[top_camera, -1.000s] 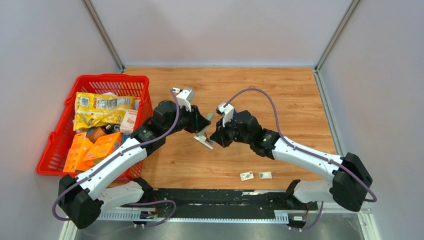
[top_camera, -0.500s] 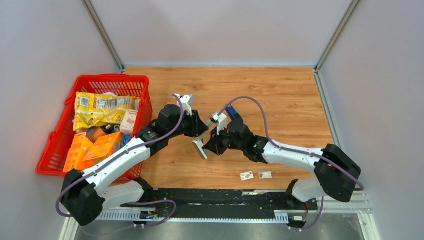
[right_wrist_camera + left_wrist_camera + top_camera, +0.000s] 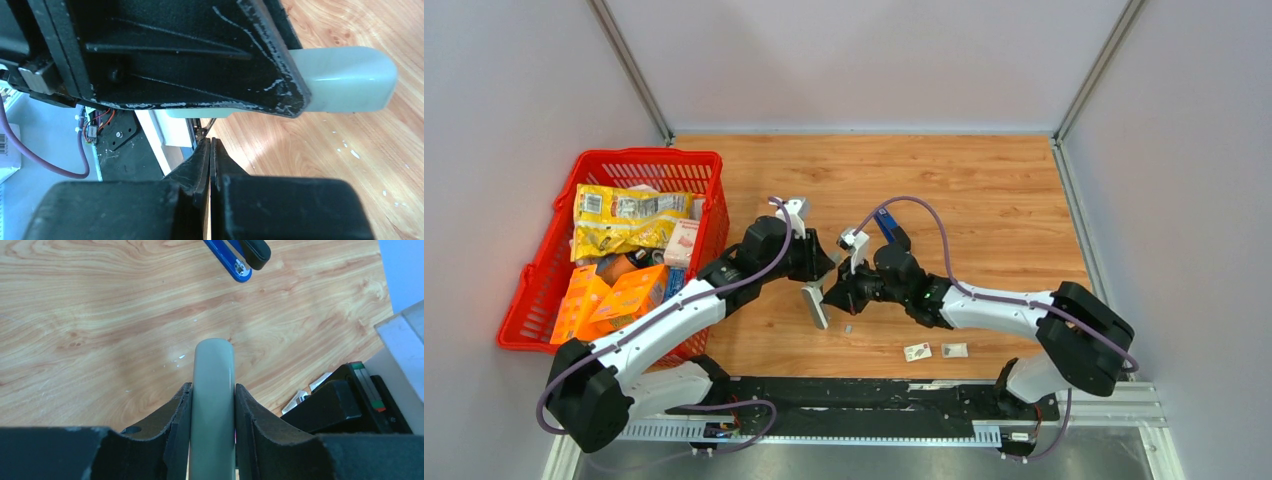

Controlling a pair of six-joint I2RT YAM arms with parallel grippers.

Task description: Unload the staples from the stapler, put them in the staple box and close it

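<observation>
My left gripper (image 3: 816, 272) is shut on a grey stapler (image 3: 814, 303) and holds it above the table, its free end hanging toward the front. In the left wrist view the stapler (image 3: 214, 360) sits clamped between both fingers of the left gripper (image 3: 212, 390). My right gripper (image 3: 836, 292) is right beside the stapler, with its jaws pressed together (image 3: 210, 142) and nothing visible between them. The stapler's rounded end (image 3: 345, 80) shows just past it. A tiny grey strip, the staples (image 3: 848, 327), lies on the wood just below the right gripper.
A blue stapler (image 3: 886, 225) lies behind the right arm and also shows in the left wrist view (image 3: 232, 260). Two small white packets (image 3: 917, 351) (image 3: 954, 350) lie near the front edge. A red basket (image 3: 544, 250) of snack packs stands at the left.
Both grippers moved forward and lower together. The grey stapler turned a little and now hangs more toward the front. A tiny grey strip now lies on the table under the right gripper.
</observation>
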